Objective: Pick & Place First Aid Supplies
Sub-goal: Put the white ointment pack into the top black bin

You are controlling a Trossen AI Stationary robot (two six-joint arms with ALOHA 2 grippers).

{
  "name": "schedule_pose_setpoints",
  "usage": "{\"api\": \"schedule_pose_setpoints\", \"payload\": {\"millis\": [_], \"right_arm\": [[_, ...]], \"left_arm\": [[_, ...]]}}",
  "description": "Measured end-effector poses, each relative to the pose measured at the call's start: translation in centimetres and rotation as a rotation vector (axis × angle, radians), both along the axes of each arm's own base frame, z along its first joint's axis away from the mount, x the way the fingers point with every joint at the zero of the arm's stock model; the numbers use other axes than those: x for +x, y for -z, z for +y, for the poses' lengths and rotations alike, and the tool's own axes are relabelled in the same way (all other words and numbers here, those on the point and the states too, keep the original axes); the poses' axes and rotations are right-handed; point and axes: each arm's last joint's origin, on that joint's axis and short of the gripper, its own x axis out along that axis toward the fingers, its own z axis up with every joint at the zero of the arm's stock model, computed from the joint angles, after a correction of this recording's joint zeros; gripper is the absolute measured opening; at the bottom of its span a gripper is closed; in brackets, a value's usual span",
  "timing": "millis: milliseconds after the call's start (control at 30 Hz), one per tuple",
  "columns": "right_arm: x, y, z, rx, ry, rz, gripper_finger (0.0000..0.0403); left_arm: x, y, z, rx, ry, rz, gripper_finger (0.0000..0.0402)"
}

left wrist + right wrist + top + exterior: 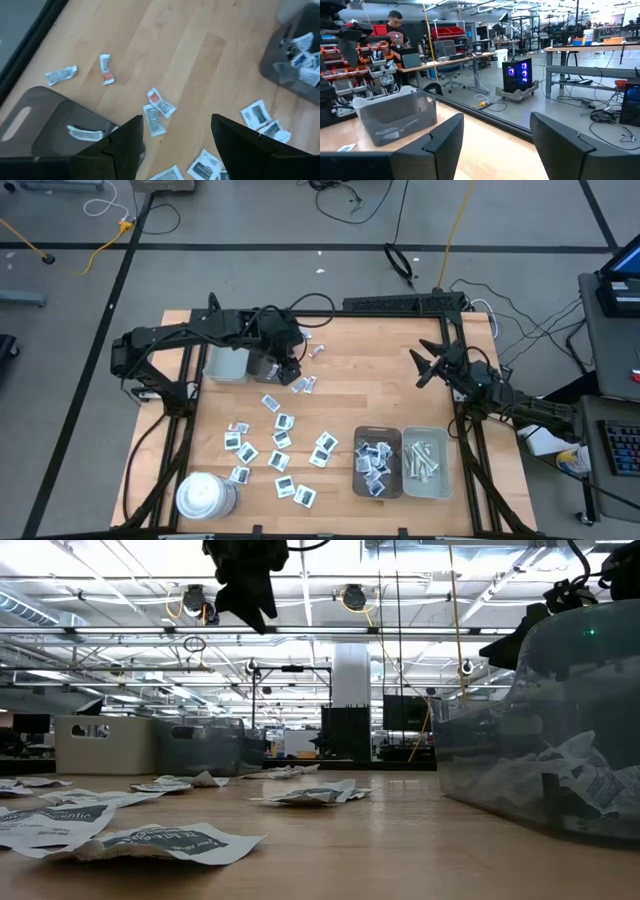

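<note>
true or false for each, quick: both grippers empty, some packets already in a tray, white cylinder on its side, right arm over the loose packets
1. Both grippers are open and hold nothing. True: left gripper, right gripper.
2. Some packets already lie in a tray. True: the dark tray holds several.
3. The white cylinder lies on its side. False: the white cylinder stands upright.
4. The right arm hovers over the loose packets. False: it waits off to the side; the loose packets lie nearer the left arm.

Two matte black jointed arms, broad flat fingers
</note>
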Motion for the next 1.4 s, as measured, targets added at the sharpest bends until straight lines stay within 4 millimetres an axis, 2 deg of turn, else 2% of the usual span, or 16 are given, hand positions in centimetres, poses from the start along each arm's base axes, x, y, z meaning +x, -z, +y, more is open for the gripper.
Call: {"api": "schedule_pose_setpoints", "payload": {"millis": [367,633,867,1000,1233,1400], "right_arm": [[0.0,0.0,0.0,0.000,-0.001,-0.001,0.0223],[0.0,0.0,0.0,0.000,-0.001,-0.001,0.0224],[0.0,0.0,0.0,0.000,-0.001,-0.001,0.0222],[0.0,0.0,0.0,0.000,-0.002,-0.002,0.0222],[0.0,0.0,0.0,0.000,-0.002,-0.001,0.0221],[0.0,0.0,0.0,0.000,-0.002,-0.001,0.0223]], "left_arm": [[0.2,0.0,-0.8,-0.049,-0.012,-0.009,0.0239],[-0.6,0.5,-1.8,-0.081,-0.011,0.098,0.0239],[-0.9,1.0,-1.8,-0.073,-0.017,0.169,0.0239],[0.2,2.9,-0.8,-0.106,-0.082,0.269,0.0239],[2.6,5.4,2.1,-0.177,-0.253,0.432,0.0239],[4.8,5.0,4.2,-0.206,-0.363,0.405,0.0239]]}}
